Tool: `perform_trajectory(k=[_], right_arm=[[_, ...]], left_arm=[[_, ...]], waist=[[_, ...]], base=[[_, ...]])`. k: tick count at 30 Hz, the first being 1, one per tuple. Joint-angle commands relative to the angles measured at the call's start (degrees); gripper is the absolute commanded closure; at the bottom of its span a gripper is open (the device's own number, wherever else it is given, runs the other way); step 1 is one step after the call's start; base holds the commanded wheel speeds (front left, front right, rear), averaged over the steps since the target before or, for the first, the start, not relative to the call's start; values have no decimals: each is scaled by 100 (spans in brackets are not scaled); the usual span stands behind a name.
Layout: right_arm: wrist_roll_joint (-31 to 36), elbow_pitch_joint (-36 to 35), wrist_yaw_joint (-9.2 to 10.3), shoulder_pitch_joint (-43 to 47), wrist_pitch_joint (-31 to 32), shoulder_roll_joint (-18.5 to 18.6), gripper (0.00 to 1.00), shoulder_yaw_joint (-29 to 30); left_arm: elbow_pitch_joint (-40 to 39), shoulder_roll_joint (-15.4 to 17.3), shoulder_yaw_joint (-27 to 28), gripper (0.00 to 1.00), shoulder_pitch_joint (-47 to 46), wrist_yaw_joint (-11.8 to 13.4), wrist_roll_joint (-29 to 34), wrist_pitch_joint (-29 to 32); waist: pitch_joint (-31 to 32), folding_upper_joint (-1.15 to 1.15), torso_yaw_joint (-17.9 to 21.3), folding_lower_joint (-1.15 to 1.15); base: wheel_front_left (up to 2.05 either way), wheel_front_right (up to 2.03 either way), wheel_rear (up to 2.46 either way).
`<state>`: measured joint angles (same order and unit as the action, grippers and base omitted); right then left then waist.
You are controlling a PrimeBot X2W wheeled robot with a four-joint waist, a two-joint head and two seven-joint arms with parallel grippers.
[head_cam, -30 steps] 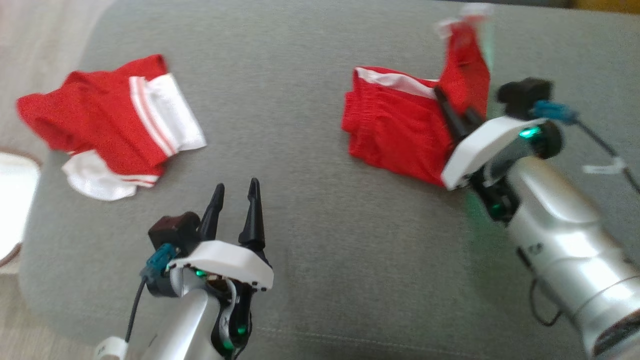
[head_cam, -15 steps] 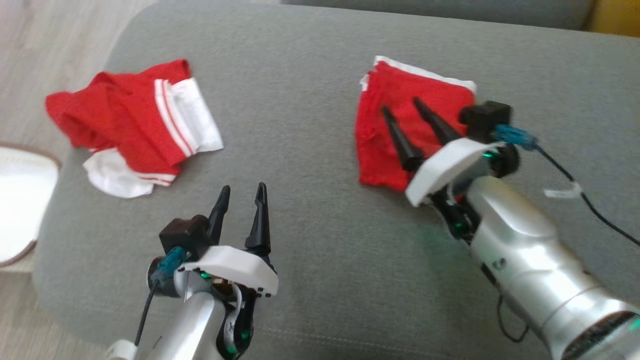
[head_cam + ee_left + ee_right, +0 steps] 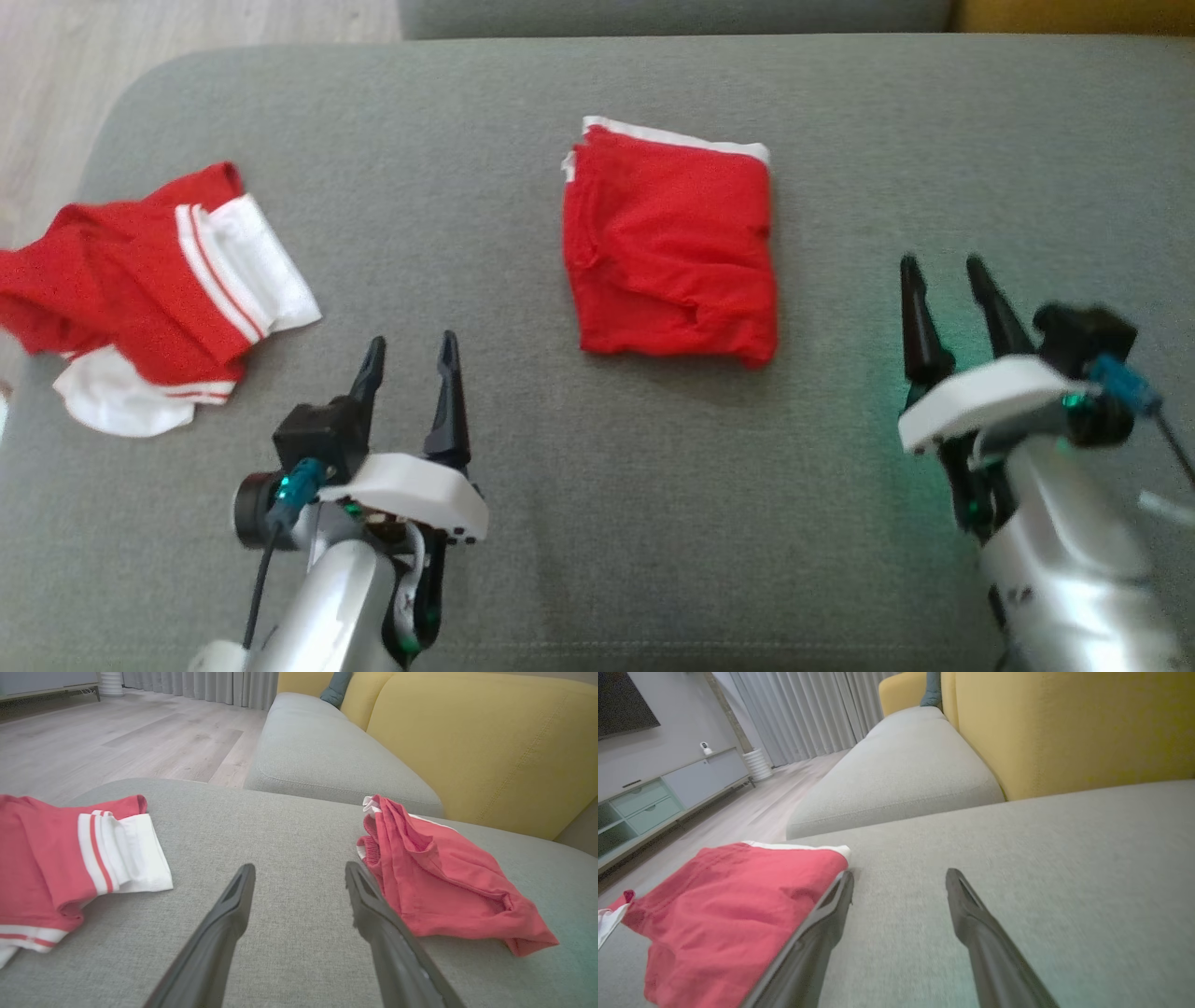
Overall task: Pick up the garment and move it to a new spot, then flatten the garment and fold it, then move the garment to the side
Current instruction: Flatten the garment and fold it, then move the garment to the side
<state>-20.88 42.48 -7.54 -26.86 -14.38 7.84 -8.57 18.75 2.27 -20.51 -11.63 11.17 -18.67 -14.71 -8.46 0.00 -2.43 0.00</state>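
The folded garment (image 3: 670, 247) lies flat at the centre of the cushion (image 3: 597, 523) as a compact square, apparently ready for the sideways move. The left gripper (image 3: 412, 338), at its 8 o'clock, and the right gripper (image 3: 940, 261), at its 4 o'clock, stand with fingers apart, empty and clear of it. A crumpled second garment (image 3: 159, 289) lies at 9 o'clock. No legible labels.

Folded red shorts (image 3: 672, 252): matt, creased cloth. Sofa cushion (image 3: 597, 523): coarse-woven fabric. Floor (image 3: 187, 28) at 11 o'clock: smooth wood.
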Motion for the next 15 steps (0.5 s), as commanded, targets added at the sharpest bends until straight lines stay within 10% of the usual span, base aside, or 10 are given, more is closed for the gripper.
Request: perform_trajectory(k=[1, 15], right_arm=[[225, -331, 5, 50, -61, -171, 0, 113], [563, -577, 5, 676, -62, -487, 0, 293]], left_arm=[[-136, 61, 270, 0, -28, 38, 83, -29], [-114, 61, 484, 0, 316, 127, 437, -29]], waist=[[63, 0, 116, 0], [324, 0, 377, 0]], base=[[0, 0, 0], [0, 0, 0]])
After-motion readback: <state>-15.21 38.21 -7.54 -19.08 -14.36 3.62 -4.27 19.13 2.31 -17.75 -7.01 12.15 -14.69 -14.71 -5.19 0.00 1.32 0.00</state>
